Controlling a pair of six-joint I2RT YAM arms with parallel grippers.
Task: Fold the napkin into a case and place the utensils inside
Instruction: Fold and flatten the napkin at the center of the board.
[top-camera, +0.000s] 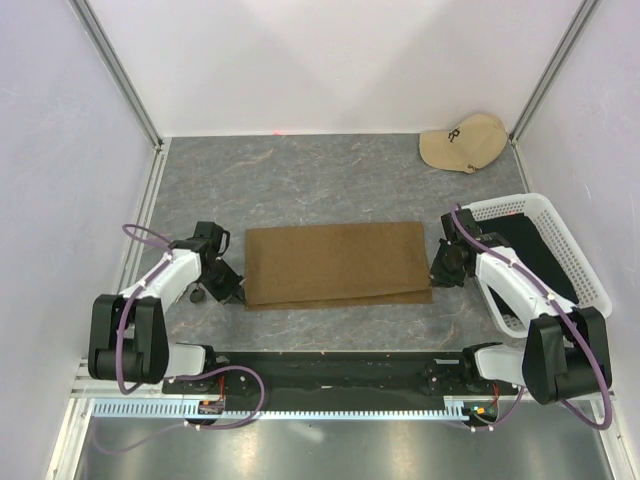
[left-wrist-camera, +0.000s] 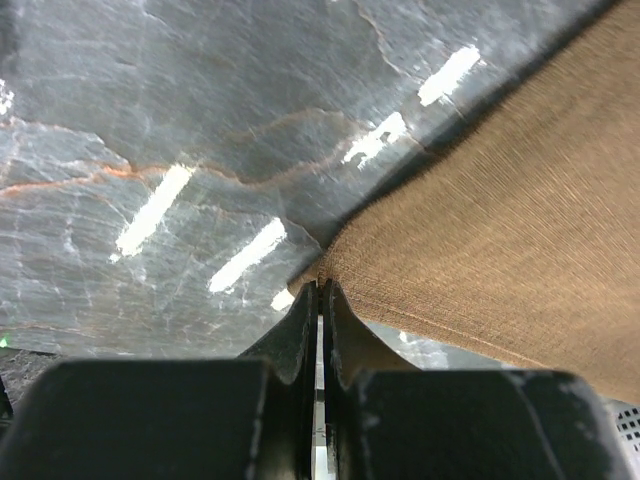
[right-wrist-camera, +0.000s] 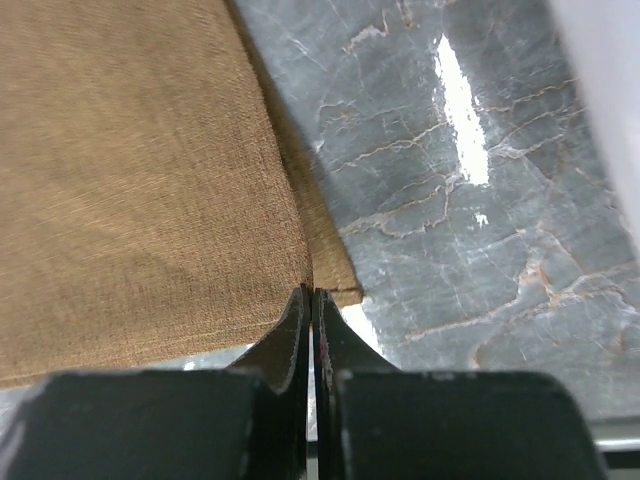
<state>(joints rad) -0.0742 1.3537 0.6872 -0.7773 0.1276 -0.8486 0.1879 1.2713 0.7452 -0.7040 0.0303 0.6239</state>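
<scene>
The olive-brown napkin (top-camera: 335, 262) lies on the grey marble table as a wide rectangle, doubled over, its upper layer slightly offset from the lower one at the near and right edges. My left gripper (top-camera: 237, 292) is at its near left corner. In the left wrist view the jaws (left-wrist-camera: 321, 285) are shut on that corner of the napkin (left-wrist-camera: 500, 230). My right gripper (top-camera: 437, 272) is at the near right corner, jaws (right-wrist-camera: 311, 292) shut on the edge of the napkin (right-wrist-camera: 140, 180). The utensils are partly hidden under my left arm.
A white mesh basket (top-camera: 570, 250) stands at the right edge behind the right arm, with black fabric (top-camera: 522, 238) in it. A beige cap (top-camera: 463, 142) lies at the back right corner. Walls and metal posts close in the table on three sides.
</scene>
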